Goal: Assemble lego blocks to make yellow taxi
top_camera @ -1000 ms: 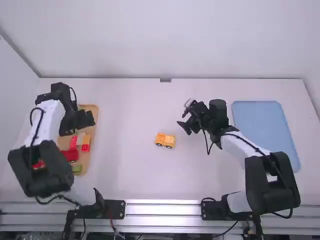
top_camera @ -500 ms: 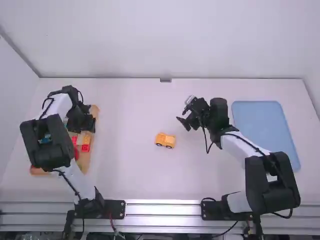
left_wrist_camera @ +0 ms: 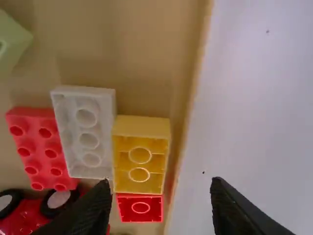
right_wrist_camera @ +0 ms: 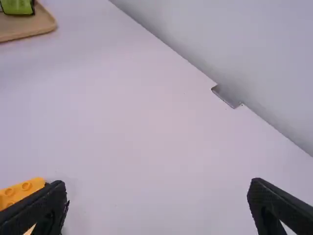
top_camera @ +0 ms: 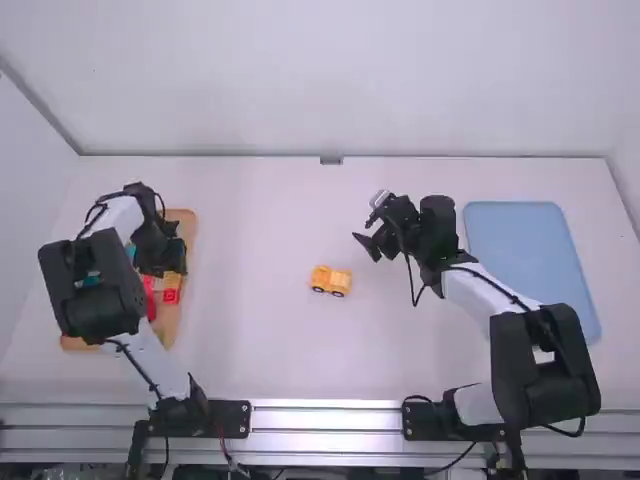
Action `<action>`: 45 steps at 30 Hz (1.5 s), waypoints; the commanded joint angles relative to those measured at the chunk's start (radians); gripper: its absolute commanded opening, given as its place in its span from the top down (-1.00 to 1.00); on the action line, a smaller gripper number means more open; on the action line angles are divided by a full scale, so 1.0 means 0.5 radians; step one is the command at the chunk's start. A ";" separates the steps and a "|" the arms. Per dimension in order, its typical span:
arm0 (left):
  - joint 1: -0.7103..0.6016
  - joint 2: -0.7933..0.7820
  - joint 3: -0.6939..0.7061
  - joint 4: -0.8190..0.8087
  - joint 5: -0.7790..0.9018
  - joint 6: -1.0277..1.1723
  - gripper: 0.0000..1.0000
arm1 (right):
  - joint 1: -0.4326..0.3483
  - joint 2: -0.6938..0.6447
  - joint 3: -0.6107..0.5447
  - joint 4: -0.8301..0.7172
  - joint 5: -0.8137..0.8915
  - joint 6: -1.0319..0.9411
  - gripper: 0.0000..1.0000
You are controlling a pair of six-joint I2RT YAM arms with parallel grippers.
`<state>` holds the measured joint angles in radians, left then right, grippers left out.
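Yellow car (top_camera: 331, 282) mid-table

We see smooth, boxy plastic, wheels down, long axis roughly crosswise; we can't tell its front. Left gripper (top_camera: 164, 268), fingers spread, is over the tan tray (top_camera: 187, 217): hollow yellow block (left_wrist_camera: 142, 126) and white block (left_wrist_camera: 85, 134) beside studded red block (left_wrist_camera: 40, 147). Right gripper (top_camera: 365, 241), fingers spread, is near the car.

Smooth, matt white table (top_camera: 250, 350). At 9 o'clock, a tan tray (top_camera: 188, 222), apparently smooth wood, holding plastic bricks (left_wrist_camera: 88, 139). At the dial's centre, 1 yellow toy car (top_camera: 330, 281), smooth plastic. At 3 o'clock, a matt, plastic-looking blue tray (top_camera: 530, 260). At 6 o'clock, shiny metal rails (top_camera: 325, 419).
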<state>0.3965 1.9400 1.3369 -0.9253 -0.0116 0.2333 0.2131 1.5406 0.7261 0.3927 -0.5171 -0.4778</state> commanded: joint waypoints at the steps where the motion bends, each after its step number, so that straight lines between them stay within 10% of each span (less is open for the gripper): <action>1: 0.028 -0.017 -0.017 0.000 -0.014 -0.040 -0.11 | -0.005 -0.060 -0.011 0.002 -0.010 0.021 -0.96; 45: 0.090 -0.033 -0.316 0.361 -0.008 -0.085 0.21 | -0.005 -0.060 -0.011 0.040 -0.010 0.096 -0.96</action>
<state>0.4129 1.9331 1.1912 -0.7429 0.0017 0.2241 0.2131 1.5406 0.7258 0.4088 -0.5175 -0.4438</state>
